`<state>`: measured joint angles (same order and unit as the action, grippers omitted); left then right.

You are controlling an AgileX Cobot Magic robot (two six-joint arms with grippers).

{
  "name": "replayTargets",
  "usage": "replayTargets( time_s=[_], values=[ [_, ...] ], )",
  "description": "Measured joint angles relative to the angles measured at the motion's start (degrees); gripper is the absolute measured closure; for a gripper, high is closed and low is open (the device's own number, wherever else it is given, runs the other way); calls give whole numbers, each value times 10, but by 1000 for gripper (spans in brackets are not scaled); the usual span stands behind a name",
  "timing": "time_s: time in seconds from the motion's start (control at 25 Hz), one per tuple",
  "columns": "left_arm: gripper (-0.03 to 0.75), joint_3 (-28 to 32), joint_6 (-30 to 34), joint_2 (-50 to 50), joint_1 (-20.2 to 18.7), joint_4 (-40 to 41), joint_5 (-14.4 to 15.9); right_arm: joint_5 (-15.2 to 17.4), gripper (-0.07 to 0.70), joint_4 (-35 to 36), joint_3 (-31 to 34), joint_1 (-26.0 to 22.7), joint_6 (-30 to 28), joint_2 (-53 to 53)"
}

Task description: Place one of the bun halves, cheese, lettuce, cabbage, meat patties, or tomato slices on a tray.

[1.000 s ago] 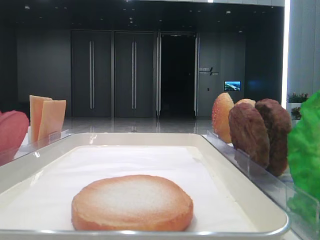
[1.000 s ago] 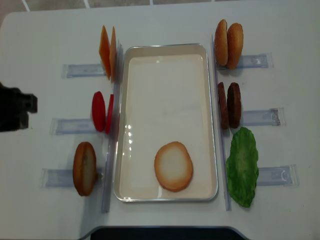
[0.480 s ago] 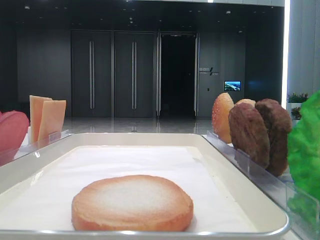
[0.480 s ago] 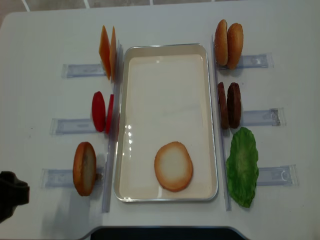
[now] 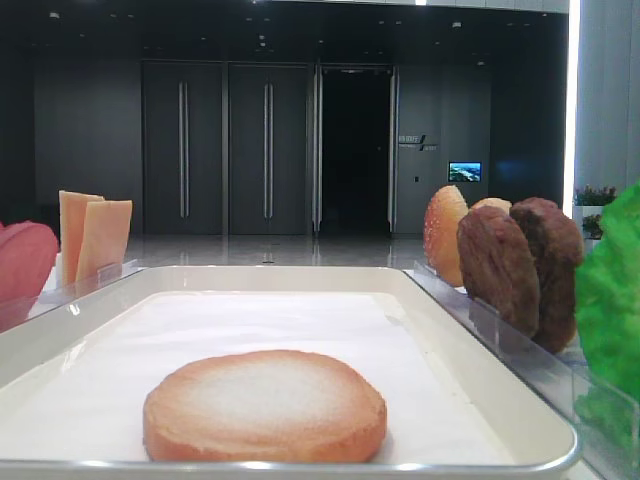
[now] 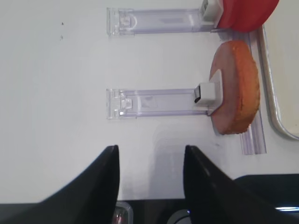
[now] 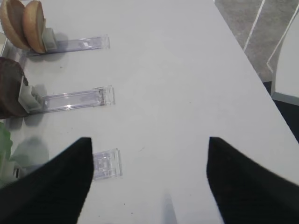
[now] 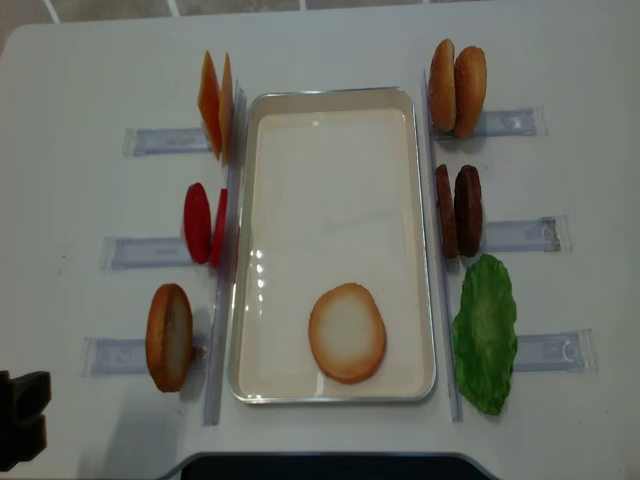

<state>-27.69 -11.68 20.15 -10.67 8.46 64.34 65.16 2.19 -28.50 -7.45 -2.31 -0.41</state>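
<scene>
A white tray (image 8: 330, 100) sits in the middle of the white bench (image 8: 90, 80). One flat bun half (image 8: 346, 332) lies in the tray, at the near end, pale face up. In the low front view this bun half (image 5: 264, 404) fills the near part of the tray (image 5: 480, 350). On the left of the tray, three lots of food stand on edge in clear racks (image 8: 160, 140): cheese (image 8: 215, 103) at the far end, tomato slices (image 8: 203, 223) in the middle, and another bun (image 8: 168, 336) at the near end. On the right stand two more buns (image 8: 457, 87) at the far end, dark patties (image 8: 458, 210) in the middle, and green lettuce (image 8: 485, 333) at the near end. The left end effector (image 6: 149, 186) is over the bare bench near the left bun (image 6: 236, 87). Its two dark fingers (image 6: 98, 182) are apart and hold nothing. From above it shows as a dark shape (image 8: 22, 415) at the near left edge, well apart from the tray. The right end effector (image 7: 147, 182) is over the bare bench to the right of the racks. Its fingers (image 7: 60, 182) are spread wide and hold nothing.
</scene>
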Motion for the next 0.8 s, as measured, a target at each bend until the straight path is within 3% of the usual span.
replayTargets(
  time_s=[0.24, 0.56, 0.8],
  values=[
    [370, 3, 6, -51, 4, -4, -7, 0, 117, 0, 0, 0, 0, 0],
    [370, 3, 14, -119, 83, -9, -7, 0, 117, 0, 0, 0, 0, 0],
    [370, 3, 38, -155, 91, -26, -7, 0, 117, 0, 0, 0, 0, 0]
  ],
)
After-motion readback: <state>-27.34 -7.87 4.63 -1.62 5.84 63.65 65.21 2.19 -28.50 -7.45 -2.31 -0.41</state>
